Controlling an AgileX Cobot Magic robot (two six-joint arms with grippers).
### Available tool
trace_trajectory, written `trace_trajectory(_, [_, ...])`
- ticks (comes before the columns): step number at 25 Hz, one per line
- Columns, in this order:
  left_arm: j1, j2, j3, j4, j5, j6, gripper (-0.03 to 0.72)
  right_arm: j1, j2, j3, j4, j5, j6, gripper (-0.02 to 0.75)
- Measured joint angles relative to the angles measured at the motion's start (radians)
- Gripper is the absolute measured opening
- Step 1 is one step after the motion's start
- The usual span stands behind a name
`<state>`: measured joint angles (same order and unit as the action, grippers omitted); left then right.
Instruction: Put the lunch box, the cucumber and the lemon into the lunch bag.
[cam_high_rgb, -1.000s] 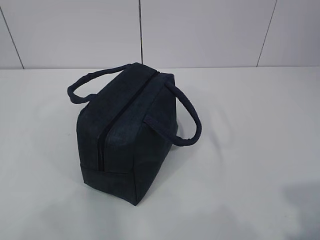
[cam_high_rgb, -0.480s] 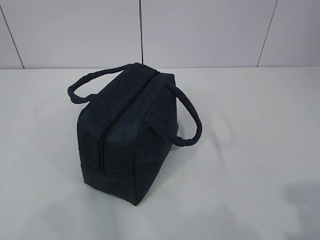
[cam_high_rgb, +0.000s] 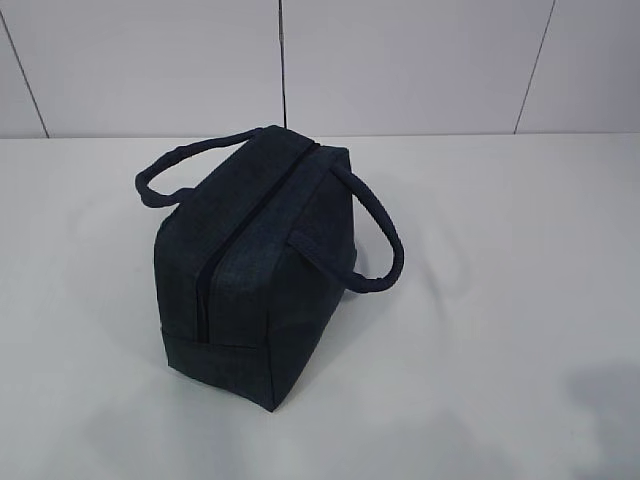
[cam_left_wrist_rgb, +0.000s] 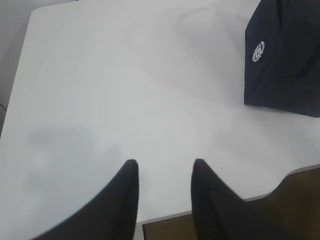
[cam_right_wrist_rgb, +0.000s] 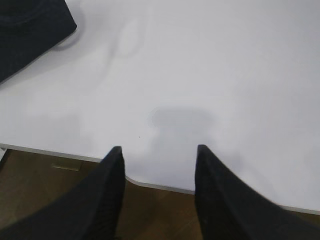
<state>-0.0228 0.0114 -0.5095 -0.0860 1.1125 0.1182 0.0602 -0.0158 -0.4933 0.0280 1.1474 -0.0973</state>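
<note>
Lunch bag (cam_high_rgb: 255, 265) sits mid counter (cam_high_rgb: 520, 300), zipper looks shut; lunch box, cucumber, lemon not in any view. Left gripper (cam_left_wrist_rgb: 162, 172) and right gripper (cam_right_wrist_rgb: 157, 160) both parted, empty, hanging over the near counter edge. Prob nothing left to load; if so, keep clear of handles.

— Where's the lunch bag (cam_high_rgb: 255, 265)?

— Standing upright on the white worktop (cam_high_rgb: 500, 300), one corner turned toward the exterior camera.

— What does it look like?

— Dark navy, boxy fabric, with a dark zipper line (cam_high_rgb: 240, 225) running over the top and down the near end. It looks closed.

— Handles?

— Two padded loops: one (cam_high_rgb: 175, 170) at the left, the other (cam_high_rgb: 375, 235) drooping to the right.

— Any marking?

— A small white round emblem (cam_left_wrist_rgb: 258, 51) on one side.
</note>
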Motion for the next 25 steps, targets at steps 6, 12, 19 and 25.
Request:
trace_trajectory(6, [0.000, 0.000, 0.000, 0.000, 0.000, 0.000, 0.239, 0.000, 0.000, 0.000, 0.000, 0.000, 0.000, 0.348])
trace_trajectory(12, [0.000, 0.000, 0.000, 0.000, 0.000, 0.000, 0.239, 0.000, 0.000, 0.000, 0.000, 0.000, 0.000, 0.347])
trace_trajectory(19, [0.000, 0.000, 0.000, 0.000, 0.000, 0.000, 0.239, 0.000, 0.000, 0.000, 0.000, 0.000, 0.000, 0.348])
trace_trajectory(25, [0.000, 0.000, 0.000, 0.000, 0.000, 0.000, 0.239, 0.000, 0.000, 0.000, 0.000, 0.000, 0.000, 0.347])
